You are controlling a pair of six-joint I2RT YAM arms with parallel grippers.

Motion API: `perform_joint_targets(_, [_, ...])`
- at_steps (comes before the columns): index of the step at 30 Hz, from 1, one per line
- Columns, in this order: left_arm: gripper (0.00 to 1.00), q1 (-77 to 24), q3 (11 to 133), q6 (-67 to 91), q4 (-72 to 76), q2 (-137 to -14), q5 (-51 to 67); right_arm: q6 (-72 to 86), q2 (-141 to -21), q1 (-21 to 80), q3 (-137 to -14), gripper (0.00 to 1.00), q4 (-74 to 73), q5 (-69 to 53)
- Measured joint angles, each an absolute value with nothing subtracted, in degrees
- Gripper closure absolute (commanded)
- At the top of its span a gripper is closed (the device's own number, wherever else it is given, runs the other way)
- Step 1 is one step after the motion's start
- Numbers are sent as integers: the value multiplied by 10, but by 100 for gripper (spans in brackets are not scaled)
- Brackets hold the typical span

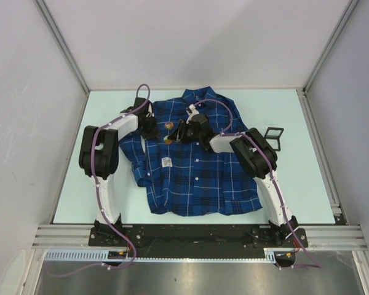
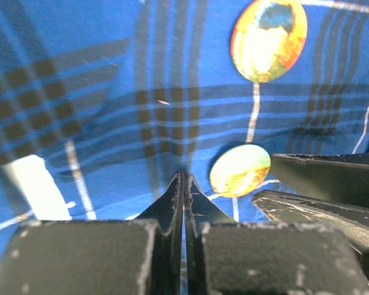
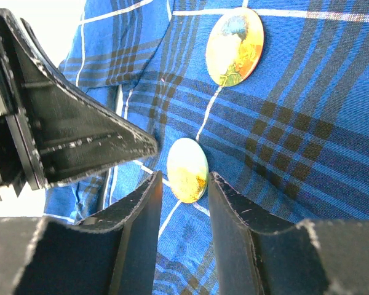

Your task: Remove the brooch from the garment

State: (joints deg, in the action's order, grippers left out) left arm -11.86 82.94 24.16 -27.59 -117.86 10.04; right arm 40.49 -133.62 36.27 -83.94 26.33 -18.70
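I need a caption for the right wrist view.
Right gripper, jaws apart, around the lower brooch on the plaid shirt; second brooch above.

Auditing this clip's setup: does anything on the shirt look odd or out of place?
Yes. The garment carries two round pins, not one: an upper brooch and a lower brooch. The lower one, between the fingers of the right claw, looks narrower, as if tipped off the cloth.

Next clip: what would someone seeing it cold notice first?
On the blue plaid shirt, spread flat, two glossy yellow-orange discs stand out: the upper brooch and the lower brooch. The right end effector straddles the lower one, jaws apart; the shut left end effector sits just beside it.
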Motion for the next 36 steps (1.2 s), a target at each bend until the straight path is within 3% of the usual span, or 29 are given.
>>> perform_joint_targets(8, [98, -108, 828, 246, -268, -1185, 133, 410, -1339, 362, -841, 59, 266, -190])
perform_joint_targets(9, [95, -108, 828, 246, -267, -1185, 135, 410, -1339, 362, -841, 59, 267, -190])
perform_joint_targets(10, [83, -108, 826, 247, -263, -1185, 137, 411, -1340, 362, -842, 59, 269, -191])
perform_joint_targets(11, [78, -108, 824, 248, -260, -1185, 138, 413, -1341, 362, -842, 59, 270, -192])
perform_joint_targets(13, [71, -108, 817, 254, -249, -1182, 142, 416, -1343, 362, -842, 59, 274, -192])
perform_joint_targets(16, [69, -109, 801, 259, -233, -1170, 142, 418, -1344, 361, -842, 59, 277, -196])
perform_joint_targets(25, [80, -109, 792, 260, -228, -1163, 143, 420, -1345, 361, -842, 59, 280, -196])
perform_joint_targets(36, [83, -109, 797, 260, -228, -1174, 153, 415, -1348, 361, -849, 62, 278, -203])
